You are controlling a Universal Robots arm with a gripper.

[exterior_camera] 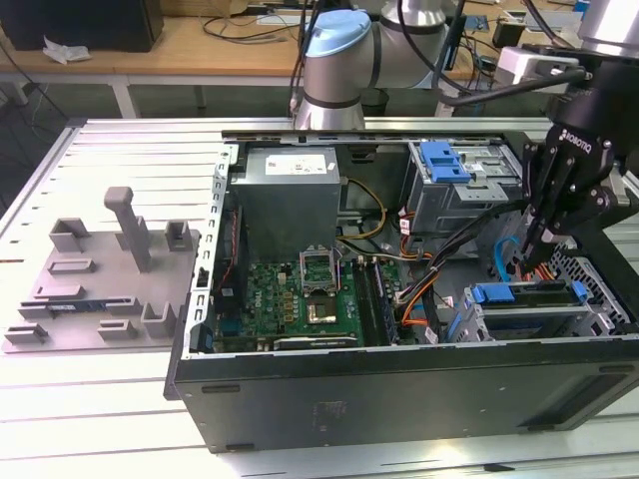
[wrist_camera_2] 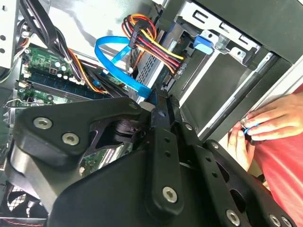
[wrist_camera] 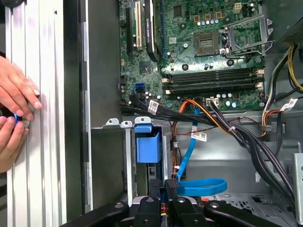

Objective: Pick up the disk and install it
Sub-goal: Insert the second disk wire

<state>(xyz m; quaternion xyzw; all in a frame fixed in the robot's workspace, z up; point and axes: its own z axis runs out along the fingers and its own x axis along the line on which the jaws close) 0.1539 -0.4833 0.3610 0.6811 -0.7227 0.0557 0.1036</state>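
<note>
Slotted aluminium bench (exterior_camera: 120,150) carries open computer case (exterior_camera: 399,399). Gripper (exterior_camera: 534,244), jaws nearly closed, sits apparently among cables (wrist_camera_2: 151,49) beside the metal bay; snagging likely.

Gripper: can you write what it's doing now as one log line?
gripper: inside case, just above metal bay | hands: outside case

A dark gap shows between the blue latches of the metal bay at the case's corner, on the exterior view's right
</note>
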